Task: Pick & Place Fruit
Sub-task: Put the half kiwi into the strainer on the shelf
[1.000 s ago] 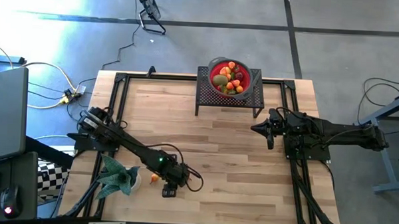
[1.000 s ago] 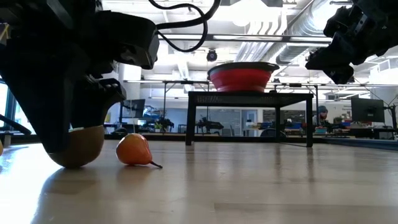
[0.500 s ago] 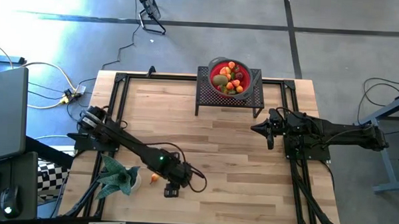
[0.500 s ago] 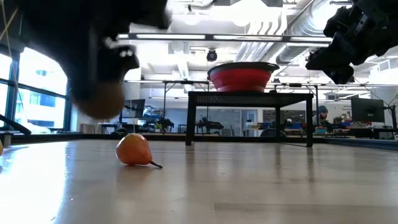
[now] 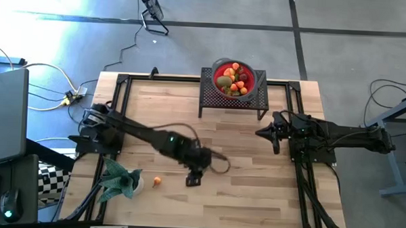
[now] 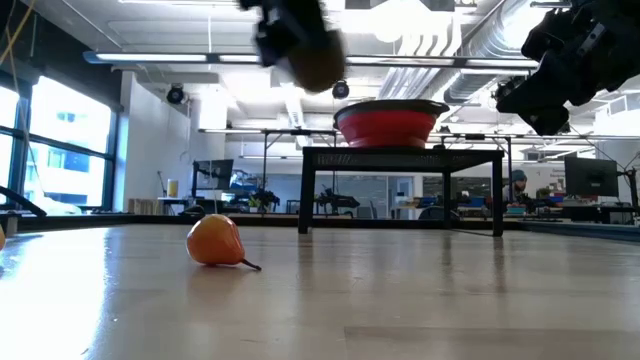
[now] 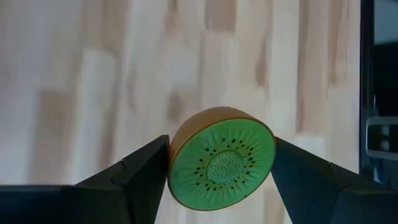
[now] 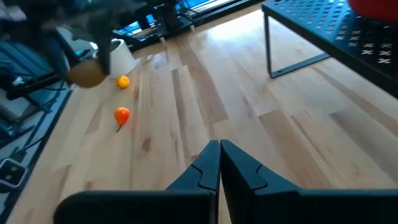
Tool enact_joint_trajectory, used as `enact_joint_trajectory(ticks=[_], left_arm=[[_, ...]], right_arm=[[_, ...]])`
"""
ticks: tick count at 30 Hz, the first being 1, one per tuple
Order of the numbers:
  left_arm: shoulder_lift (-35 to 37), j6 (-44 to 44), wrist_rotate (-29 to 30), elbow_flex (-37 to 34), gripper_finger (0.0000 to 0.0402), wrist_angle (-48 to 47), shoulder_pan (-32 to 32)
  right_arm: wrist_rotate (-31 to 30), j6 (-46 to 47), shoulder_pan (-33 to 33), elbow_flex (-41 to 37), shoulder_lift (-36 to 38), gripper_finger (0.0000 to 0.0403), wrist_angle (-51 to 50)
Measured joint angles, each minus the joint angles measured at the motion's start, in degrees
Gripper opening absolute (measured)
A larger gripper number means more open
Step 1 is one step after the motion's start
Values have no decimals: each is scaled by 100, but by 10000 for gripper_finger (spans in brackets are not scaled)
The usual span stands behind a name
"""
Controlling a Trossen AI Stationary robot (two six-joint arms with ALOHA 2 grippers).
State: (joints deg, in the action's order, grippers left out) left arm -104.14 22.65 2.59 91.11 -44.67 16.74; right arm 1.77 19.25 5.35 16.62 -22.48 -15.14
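Your left gripper [image 7: 219, 163] is grasping the kiwi slice [image 7: 221, 158] by its edges only, mid-frame, clear of the worktop [image 5: 241, 190]. A fast swing toward the bowl [image 5: 237, 78] up top could slip it out. Right gripper [image 8: 219, 163] sits clenched and empty at right.

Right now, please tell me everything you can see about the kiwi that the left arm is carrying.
The kiwi is a toy half: a brown, smooth skin and a flat bright-green cut face with a paler core ringed by small dark seeds. It looks like plastic. The left gripper clamps it between its two dark fingers, one on each side, with the cut face toward the wrist camera. It hangs clear above the wooden table, touching nothing else.
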Motion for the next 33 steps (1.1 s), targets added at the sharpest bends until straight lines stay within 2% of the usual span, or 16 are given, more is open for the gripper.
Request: enact_joint_trajectory(ticks=[10,16,25,33], left_arm=[[-2,-1274,10,1212,258,54,-1229],[-2,-1910,41,1638,258,424,-2167],[-11,-1684,58,1639,258,1551,-3484],[-11,-1490,51,1635,258,2640,-3937]], right_arm=[[137,-447,1,0,0,5,12],[-55,-846,1,0,2,5,90],[-610,-1051,1,0,0,5,85],[-1203,-1051,-1,0,0,5,147]])
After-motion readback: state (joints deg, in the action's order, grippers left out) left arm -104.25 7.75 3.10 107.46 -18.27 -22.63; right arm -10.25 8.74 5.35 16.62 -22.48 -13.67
